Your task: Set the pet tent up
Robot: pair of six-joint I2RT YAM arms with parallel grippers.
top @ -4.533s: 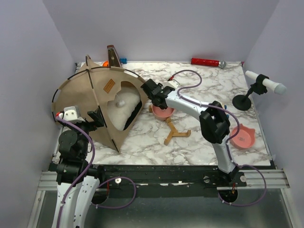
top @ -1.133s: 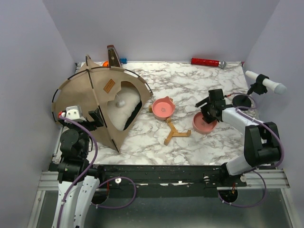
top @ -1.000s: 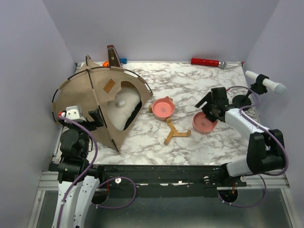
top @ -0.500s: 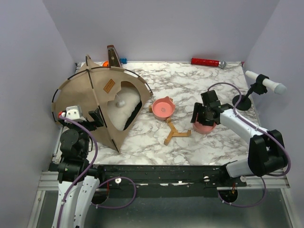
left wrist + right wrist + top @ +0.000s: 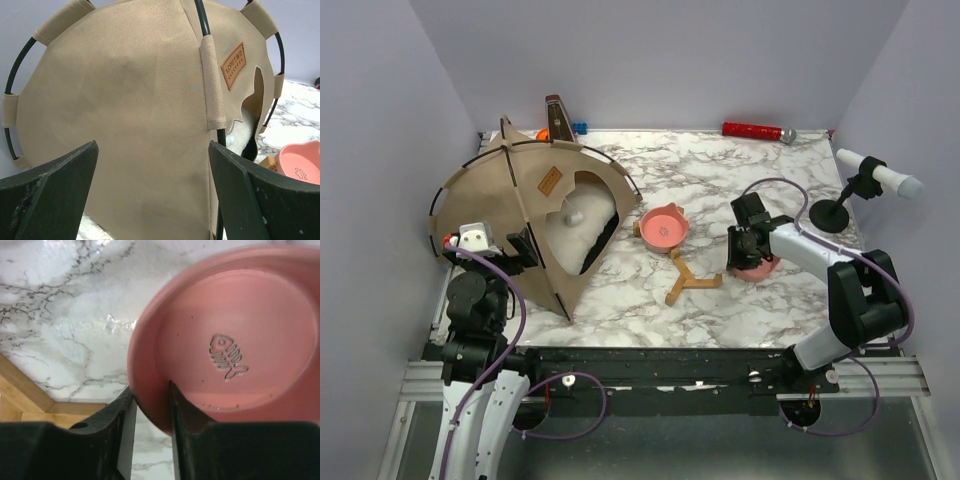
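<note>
Probably the risk is slipping: the right gripper (image 5: 149,392) pinches only the thin rim of the pink fish bowl (image 5: 225,340), which may tilt out or knock the wooden stand (image 5: 20,390) beside it. The left gripper (image 5: 152,143) stands wide apart, with the pet tent (image 5: 125,90) just ahead of it.

Straight ahead of my left pincer (image 5: 152,145), fingers spread wide, the pet tent (image 5: 125,110) wall blocks the way. The pink bowl (image 5: 225,340) rim fills my right pincer's (image 5: 148,387) gap. A wooden stand (image 5: 20,390) sits close at its left, with open marble table (image 5: 60,300) ahead of that.
</note>
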